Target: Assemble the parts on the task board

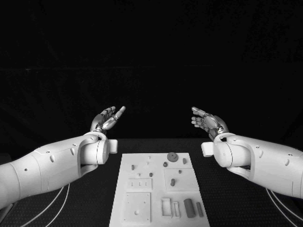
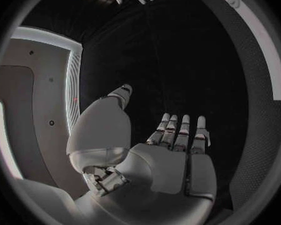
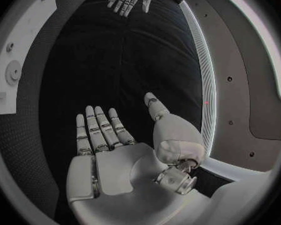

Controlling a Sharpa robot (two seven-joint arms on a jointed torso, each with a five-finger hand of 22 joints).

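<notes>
Nearest us lies the flat white rectangular task board with small grey parts on it. Beyond its far end we hold our silver left hand and right hand raised, fingers spread, empty. Descending carelessly, we might scatter parts; both board sides offer room.
</notes>
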